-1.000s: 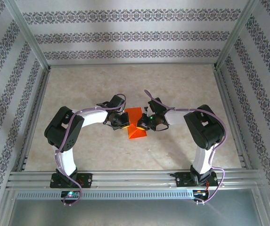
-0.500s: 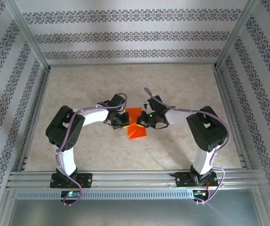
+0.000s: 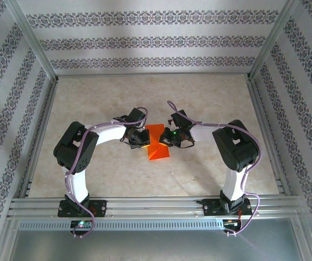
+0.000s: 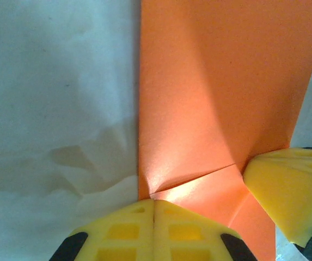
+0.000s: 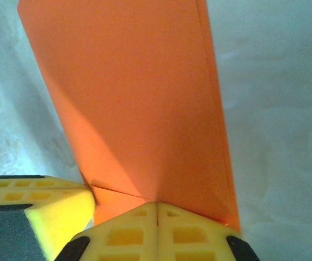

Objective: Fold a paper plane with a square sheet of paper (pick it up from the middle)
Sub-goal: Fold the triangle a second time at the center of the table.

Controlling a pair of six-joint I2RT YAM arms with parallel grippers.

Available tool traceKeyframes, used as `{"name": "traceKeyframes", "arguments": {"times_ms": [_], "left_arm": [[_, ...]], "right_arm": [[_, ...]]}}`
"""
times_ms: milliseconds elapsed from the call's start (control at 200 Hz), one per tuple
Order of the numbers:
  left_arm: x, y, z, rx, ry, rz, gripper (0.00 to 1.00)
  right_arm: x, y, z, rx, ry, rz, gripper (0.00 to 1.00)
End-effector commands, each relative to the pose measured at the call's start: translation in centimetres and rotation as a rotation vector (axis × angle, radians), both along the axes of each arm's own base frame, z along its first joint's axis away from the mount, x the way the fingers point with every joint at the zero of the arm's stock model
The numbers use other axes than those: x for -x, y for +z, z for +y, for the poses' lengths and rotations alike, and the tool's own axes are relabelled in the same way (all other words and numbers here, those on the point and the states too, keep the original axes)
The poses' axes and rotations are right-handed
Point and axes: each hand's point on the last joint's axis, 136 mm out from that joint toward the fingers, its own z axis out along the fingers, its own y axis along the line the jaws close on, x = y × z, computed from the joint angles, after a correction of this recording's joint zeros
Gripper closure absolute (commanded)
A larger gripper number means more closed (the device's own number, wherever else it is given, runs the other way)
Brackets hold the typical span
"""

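The left arm (image 3: 74, 149) bends in from the near left corner of the table (image 3: 90, 98) toward the middle. The left claw (image 3: 139, 137) is closed tight. In the left wrist view its two yellow fingers (image 4: 123, 231) press flat together, with just a thin line between them. Their tips touch the edge of the paper (image 3: 157, 148). I cannot tell if a bit of paper is pinched between them.

The paper is bright orange. It sits near the middle of the table, a little closer to the near edge, right between the two claws. It is not flat. A crease runs across it by the claw tips, and a small flap is folded over there. From the top, one part looks lighter and one part darker.

The right claw (image 3: 169, 140) meets the paper from the other side. It is closed tight too. In the right wrist view its yellow fingers (image 5: 191, 234) are shut together with the tips against the paper. A yellow finger of the left claw sits just beside them. The right arm (image 3: 234, 147) bends in from the near right corner.

The table is pale tan with cloudy marks. Up close it looks white and wrinkly. A silver rail (image 3: 156, 206) runs along the near edge, and both arms are bolted to it. Silver posts (image 3: 34, 43) lean up from the far corners. The walls (image 3: 156, 38) have stripes of small flower shapes.
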Motion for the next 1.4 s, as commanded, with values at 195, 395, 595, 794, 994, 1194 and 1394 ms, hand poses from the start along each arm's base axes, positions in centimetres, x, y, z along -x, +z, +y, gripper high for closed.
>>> {"name": "traceKeyframes", "arguments": {"times_ms": [195, 395, 595, 794, 994, 1194, 1394], "left_arm": [[2.7, -4.1, 3.1, -0.186, -0.009, 0.106, 1.00], [2.4, -3.8, 2.8, -0.176, -0.016, 0.097, 1.00], [2.1, -3.5, 2.5, -0.167, -0.023, 0.085, 1.00], [1.7, -3.1, 2.0, -0.148, -0.041, 0.071, 1.00], [1.2, -2.3, 1.6, -0.123, -0.061, 0.031, 1.00], [-0.3, 2.9, -0.4, -0.034, -0.082, -0.100, 0.96], [0.6, 6.2, -2.4, 0.083, -0.035, -0.156, 0.90]], "right_arm": [[-1.5, 2.2, -3.7, 0.047, -0.155, -0.063, 1.00], [-0.9, 3.4, -2.8, 0.048, -0.079, -0.112, 1.00], [1.2, 2.8, 1.3, -0.006, 0.046, -0.074, 1.00], [1.3, 0.7, 1.2, 0.020, 0.026, -0.034, 1.00], [2.0, -2.4, -0.8, 0.093, -0.014, 0.021, 1.00], [3.0, -4.0, -1.7, 0.132, -0.044, 0.087, 1.00], [3.9, -5.2, -2.5, 0.159, -0.080, 0.157, 1.00]]}}
